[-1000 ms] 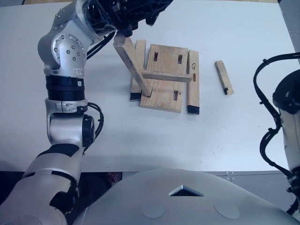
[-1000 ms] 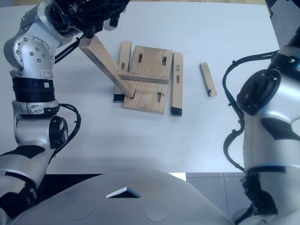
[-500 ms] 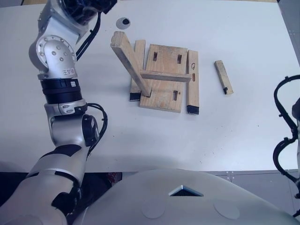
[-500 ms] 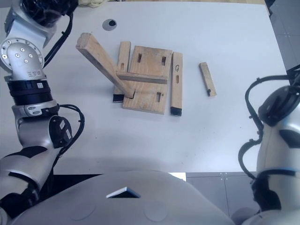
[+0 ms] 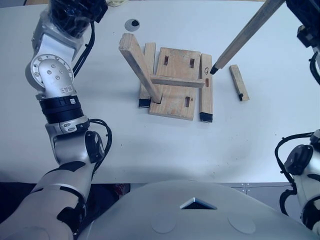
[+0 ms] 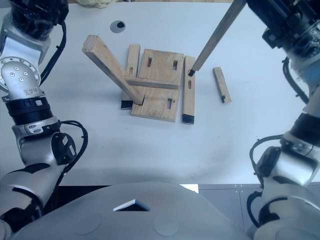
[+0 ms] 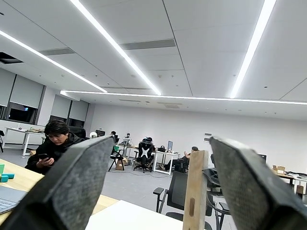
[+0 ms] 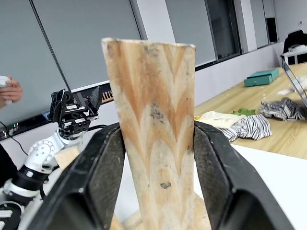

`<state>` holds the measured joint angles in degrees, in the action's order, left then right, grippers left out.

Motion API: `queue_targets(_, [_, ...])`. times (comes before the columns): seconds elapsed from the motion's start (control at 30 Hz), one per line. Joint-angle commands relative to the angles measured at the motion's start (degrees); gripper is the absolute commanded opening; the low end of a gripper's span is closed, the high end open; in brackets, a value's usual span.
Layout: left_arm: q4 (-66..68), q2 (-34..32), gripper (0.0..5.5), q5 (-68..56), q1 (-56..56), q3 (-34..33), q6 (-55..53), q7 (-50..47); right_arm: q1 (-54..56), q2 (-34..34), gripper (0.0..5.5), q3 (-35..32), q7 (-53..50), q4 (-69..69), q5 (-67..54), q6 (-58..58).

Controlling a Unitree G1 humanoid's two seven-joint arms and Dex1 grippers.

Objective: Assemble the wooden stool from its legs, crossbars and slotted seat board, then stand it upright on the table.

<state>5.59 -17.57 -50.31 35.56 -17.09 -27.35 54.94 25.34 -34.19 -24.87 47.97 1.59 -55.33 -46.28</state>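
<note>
The slotted seat board (image 5: 175, 97) lies flat mid-table. One leg (image 5: 139, 66) stands tilted in its near-left slot, with a crossbar (image 5: 177, 81) running from it across the board. Two more legs lie flat beside the board, one on the left (image 5: 148, 55) and one on the right (image 5: 205, 95). A short crossbar (image 5: 238, 82) lies further right. My right gripper (image 8: 156, 143) is shut on a fourth leg (image 5: 245, 34), held slanted above the table with its black tip (image 5: 213, 71) over the right lying leg. My left gripper (image 7: 162, 141) is open, raised at the far left.
The white table (image 5: 150, 145) has bare room in front of the board and to its left. A small dark round mark (image 5: 132, 23) sits at the far left beside my left arm (image 5: 52, 75). A yellow cloth (image 6: 102, 3) lies at the far edge.
My left gripper let go of the tilted leg and rose away; the leg stays in its slot. My right arm swung in from the right carrying a leg over the board's right side.
</note>
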Motion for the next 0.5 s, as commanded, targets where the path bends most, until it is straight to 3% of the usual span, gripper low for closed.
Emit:
queue_targets(0.03, [-1.20, -0.25, 3.65, -0.01, -1.53, -0.14, 0.20, -0.80, -3.22, 0.89, 2.05, -0.62, -1.45, 3.38, -2.75, -1.68])
queue_targets(0.5, [-1.73, -0.42, 3.65, 0.10, -3.02, 0.02, 0.37, -1.67, -12.66, 7.37, 2.05, 0.31, -5.26, 5.94, -8.02, -0.95])
